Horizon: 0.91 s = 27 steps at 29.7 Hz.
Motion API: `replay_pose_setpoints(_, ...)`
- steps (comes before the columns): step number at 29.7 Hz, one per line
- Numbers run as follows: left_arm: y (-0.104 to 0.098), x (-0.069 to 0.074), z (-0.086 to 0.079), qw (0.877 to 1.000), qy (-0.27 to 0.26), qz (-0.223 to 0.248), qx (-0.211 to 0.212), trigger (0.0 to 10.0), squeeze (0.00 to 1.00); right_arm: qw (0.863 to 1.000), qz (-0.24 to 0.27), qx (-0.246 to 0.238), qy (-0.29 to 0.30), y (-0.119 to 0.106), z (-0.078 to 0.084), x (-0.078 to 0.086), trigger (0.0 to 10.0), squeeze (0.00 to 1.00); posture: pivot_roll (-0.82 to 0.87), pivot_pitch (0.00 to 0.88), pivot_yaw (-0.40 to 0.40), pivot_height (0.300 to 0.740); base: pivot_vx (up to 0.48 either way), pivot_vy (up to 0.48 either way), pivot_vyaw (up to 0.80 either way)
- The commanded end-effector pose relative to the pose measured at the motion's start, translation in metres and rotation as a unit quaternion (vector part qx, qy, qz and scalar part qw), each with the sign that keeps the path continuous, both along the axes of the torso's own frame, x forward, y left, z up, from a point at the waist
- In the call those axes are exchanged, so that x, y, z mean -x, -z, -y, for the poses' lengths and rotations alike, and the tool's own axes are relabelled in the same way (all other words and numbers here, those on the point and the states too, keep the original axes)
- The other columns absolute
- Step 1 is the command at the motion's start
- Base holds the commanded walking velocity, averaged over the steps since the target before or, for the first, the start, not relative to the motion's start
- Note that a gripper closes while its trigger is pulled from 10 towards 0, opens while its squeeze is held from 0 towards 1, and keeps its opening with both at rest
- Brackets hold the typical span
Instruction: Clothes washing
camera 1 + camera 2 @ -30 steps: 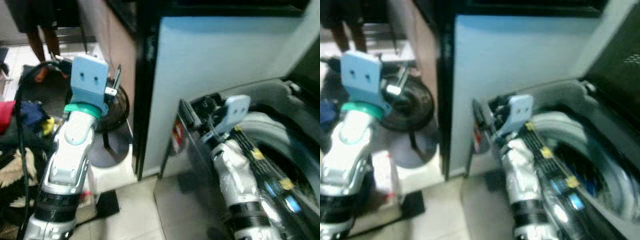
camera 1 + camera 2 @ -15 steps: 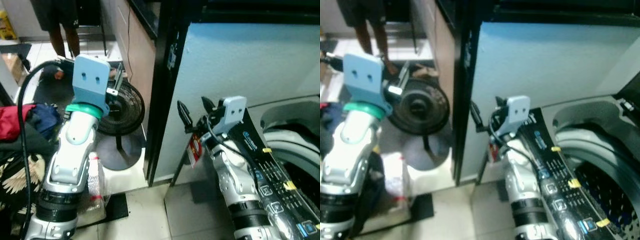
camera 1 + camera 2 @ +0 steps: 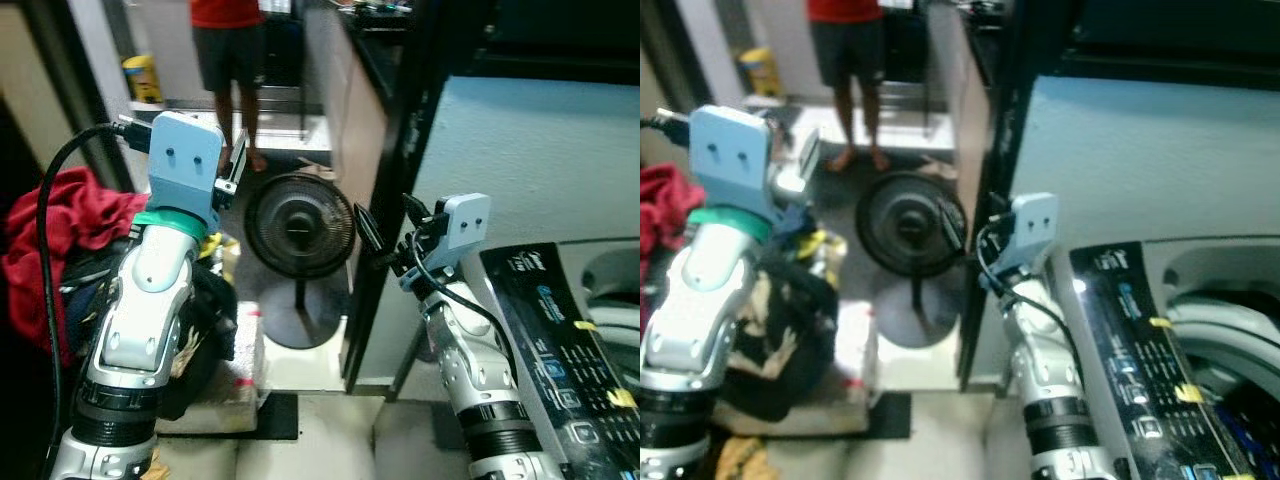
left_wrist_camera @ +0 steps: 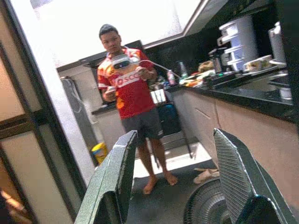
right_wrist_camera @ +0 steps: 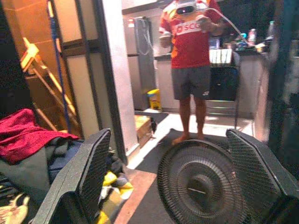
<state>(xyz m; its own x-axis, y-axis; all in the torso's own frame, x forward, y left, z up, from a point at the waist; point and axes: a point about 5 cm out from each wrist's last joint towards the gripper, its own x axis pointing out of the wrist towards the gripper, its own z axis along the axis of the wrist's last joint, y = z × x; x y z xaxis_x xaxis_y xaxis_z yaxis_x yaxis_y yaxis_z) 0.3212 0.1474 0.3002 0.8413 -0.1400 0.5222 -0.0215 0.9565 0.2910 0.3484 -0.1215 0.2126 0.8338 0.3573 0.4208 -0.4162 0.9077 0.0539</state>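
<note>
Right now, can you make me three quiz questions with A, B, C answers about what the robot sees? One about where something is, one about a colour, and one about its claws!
1. Where does the fan stand?
A. On the floor between the two arms
B. On top of the washing machine
C. Inside the laundry pile

2. What colour is the cloth on top of the laundry pile?
A. White
B. Red
C. Green

3. How are the left gripper and right gripper?
A. Both shut on clothes
B. One open, one shut
C. Both open and empty

Answers:
1. A, its round base sits on the floor beside the dark cabinet edge.
2. B, a red cloth lies over the darker clothes.
3. C, each wrist view shows two spread fingers with nothing between them.
</note>
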Motion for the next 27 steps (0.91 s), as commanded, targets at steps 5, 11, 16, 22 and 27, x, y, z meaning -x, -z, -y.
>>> replay_pose_setpoints(5, 0.0018, 0.0004, -0.0001, 1.0, -0.001, -0.005, -0.002, 10.0, 0.0, 1.0, 0.007, 0.001, -0.003, -0.0005, -0.0007, 0.0017, 10.0, 0.0, 0.08, 0.05, -0.024, 0.74, 0.0, 0.0, 0.77)
replay_pose_setpoints(11, 0.0024, -0.0001, -0.0005, 1.0, -0.002, -0.007, -0.001, 10.0, 0.0, 1.0, 0.006, 0.003, -0.003, -0.0001, -0.0008, 0.0013, 10.0, 0.0, 0.08, 0.045, -0.023, 0.74, 0.0, 0.0, 0.77)
replay_pose_setpoints(16, 0.0024, -0.0001, -0.0004, 1.0, -0.001, -0.007, -0.001, 10.0, 0.0, 1.0, 0.007, 0.003, -0.003, -0.0003, -0.0006, 0.0013, 10.0, 0.0, 0.08, 0.045, -0.023, 0.74, 0.0, 0.0, 0.76)
replay_pose_setpoints(22, 0.003, -0.0006, -0.0009, 1.0, -0.002, -0.008, -0.001, 10.0, 0.0, 1.0, 0.007, 0.003, -0.003, -0.0004, -0.0006, 0.0011, 10.0, 0.0, 0.08, 0.044, -0.023, 0.74, 0.0, 0.0, 0.76)
replay_pose_setpoints(27, 0.0034, -0.0006, -0.0013, 1.0, -0.002, -0.008, -0.001, 10.0, 0.0, 1.0, 0.007, 0.0, -0.002, -0.0004, -0.0006, 0.0011, 10.0, 0.0, 0.08, 0.046, -0.022, 0.74, 0.0, 0.0, 0.68)
